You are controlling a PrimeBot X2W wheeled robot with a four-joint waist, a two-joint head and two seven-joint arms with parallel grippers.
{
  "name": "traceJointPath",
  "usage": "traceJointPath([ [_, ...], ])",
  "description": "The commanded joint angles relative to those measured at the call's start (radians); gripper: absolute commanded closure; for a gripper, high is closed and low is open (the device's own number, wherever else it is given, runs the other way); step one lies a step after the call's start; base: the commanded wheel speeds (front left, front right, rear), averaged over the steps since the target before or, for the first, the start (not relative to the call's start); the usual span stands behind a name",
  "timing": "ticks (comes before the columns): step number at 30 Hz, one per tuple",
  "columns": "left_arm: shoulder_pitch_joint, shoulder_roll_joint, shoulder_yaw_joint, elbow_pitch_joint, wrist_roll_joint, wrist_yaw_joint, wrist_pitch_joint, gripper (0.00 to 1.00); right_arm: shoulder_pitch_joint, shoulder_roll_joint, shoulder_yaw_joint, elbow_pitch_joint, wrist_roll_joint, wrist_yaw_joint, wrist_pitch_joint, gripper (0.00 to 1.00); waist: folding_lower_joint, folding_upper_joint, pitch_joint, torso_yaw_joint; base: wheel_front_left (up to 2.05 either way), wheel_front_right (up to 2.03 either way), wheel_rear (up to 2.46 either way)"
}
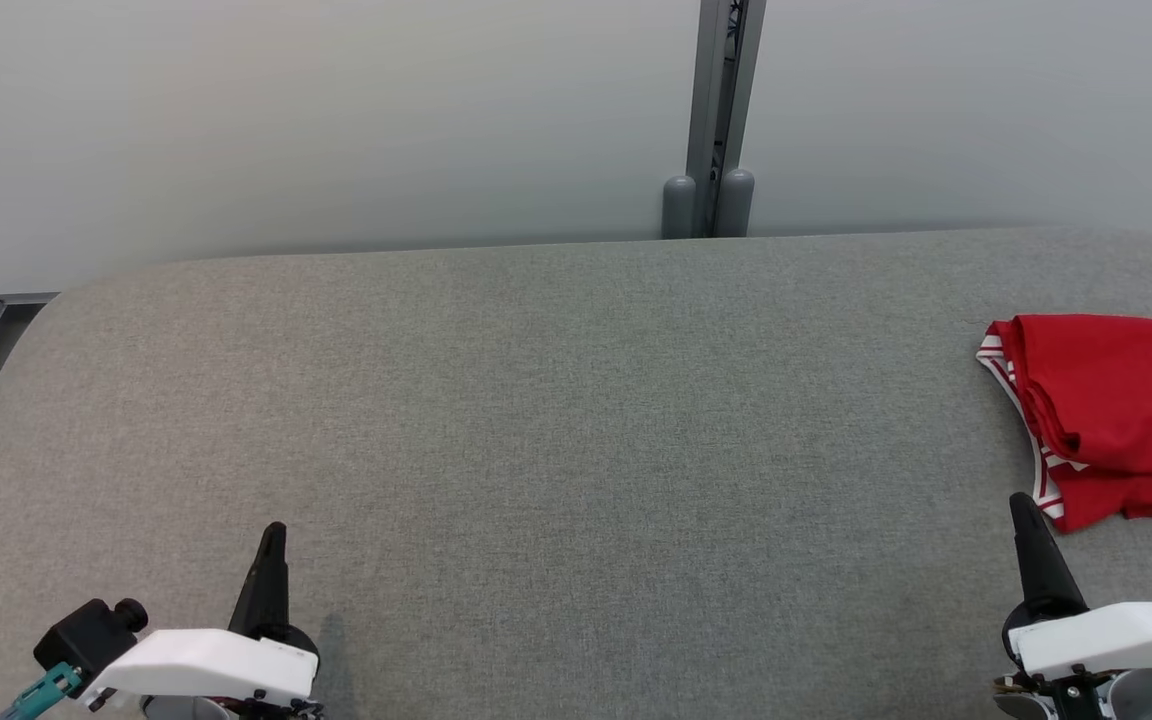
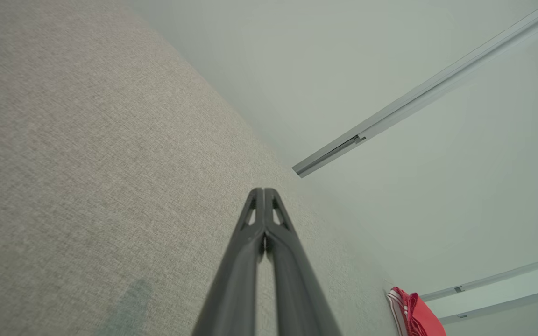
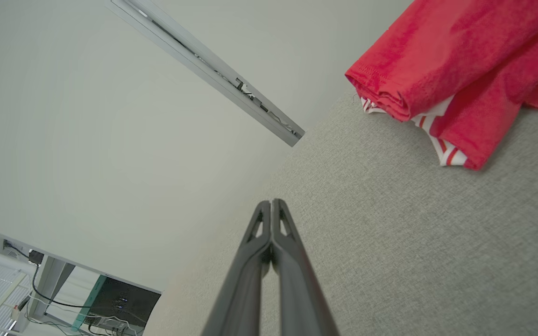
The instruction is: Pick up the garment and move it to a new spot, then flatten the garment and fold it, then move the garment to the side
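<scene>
Red garment (image 1: pixel 1116 415) with white-striped trim lies folded at right edge of frame, on grey surface (image 1: pixel 536 420). Lower left: left pincer (image 1: pixel 274 535), fingers pressed together, holding nothing. Lower right: right pincer (image 1: pixel 1023 508), likewise closed and empty, tip near garment's lower corner

Red garment (image 1: pixel 1121 400), white-striped trim, loosely folded in layers, lying flat just ahead-right of right gripper (image 1: pixel 1023 508), not touching; possibly shorts, far side cropped.
</scene>
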Motion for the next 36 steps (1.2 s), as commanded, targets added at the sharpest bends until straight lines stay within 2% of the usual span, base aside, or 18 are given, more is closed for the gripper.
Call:
traceJointPath([
  [1,-0.029,0.002,0.016,-0.013,-0.04,-0.013,0.01,1.0,-0.025,-0.01,-0.007,-0.009,0.043,0.0,0.009,1.0,0.0,-0.0001,0.0,-0.001,0.0,0.0,0.0],
  [36,-0.064,-0.007,0.105,-0.012,-0.348,-0.09,0.092,1.0,-0.051,-0.014,-0.036,0.004,0.381,0.0,0.082,1.0,0.0,-0.0001,0.003,-0.011,0.0,0.0,0.0],
])
